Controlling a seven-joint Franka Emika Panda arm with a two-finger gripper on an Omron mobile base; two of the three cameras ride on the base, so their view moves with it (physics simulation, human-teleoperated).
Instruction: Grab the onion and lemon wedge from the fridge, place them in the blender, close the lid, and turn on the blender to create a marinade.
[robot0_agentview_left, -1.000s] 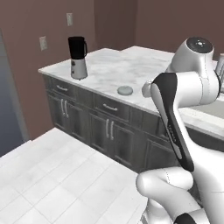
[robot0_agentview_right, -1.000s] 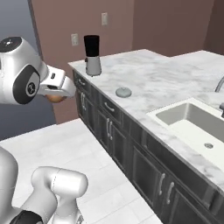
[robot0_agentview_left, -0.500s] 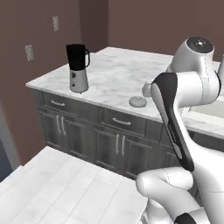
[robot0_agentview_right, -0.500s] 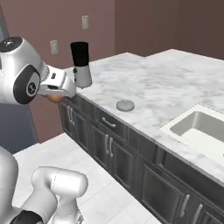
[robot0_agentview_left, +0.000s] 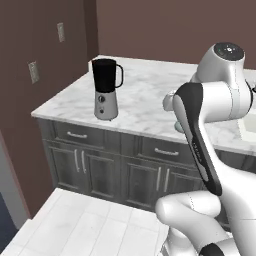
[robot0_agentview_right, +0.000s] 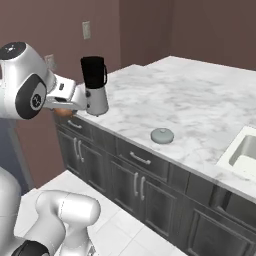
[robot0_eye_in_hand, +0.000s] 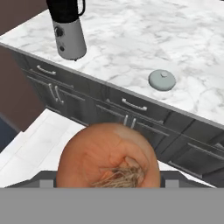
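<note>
Gripper (robot0_eye_in_hand: 107, 181) spread wide around the onion (robot0_eye_in_hand: 107, 156), the reddish-brown bulb seated between the finger tips with its dry root tuft facing the hand camera. In the right base view, a sliver of the onion (robot0_agentview_right: 63, 112) visible just under the white hand, level with the counter edge and left of the blender (robot0_agentview_right: 95, 86). Blender (robot0_agentview_left: 106, 89) upright on the marble countertop (robot0_agentview_left: 145, 95) near its left corner: dark jar with side handle, open at the top, on a tapered silver-grey base with a black knob. Lid (robot0_agentview_right: 162, 135) lying flat on the counter, well apart from the blender, knob up; same lid (robot0_eye_in_hand: 162, 80) seen from the hand camera, near the counter's front edge. Dark grey cabinet drawers (robot0_eye_in_hand: 127, 104) with bar handles below the counter. Sink basin (robot0_agentview_right: 245, 153) set into the counter at the far right. Two wall outlets (robot0_agentview_left: 34, 71) on the brown wall left of the counter. White tile floor (robot0_agentview_left: 90, 227) in front of the cabinets.
</note>
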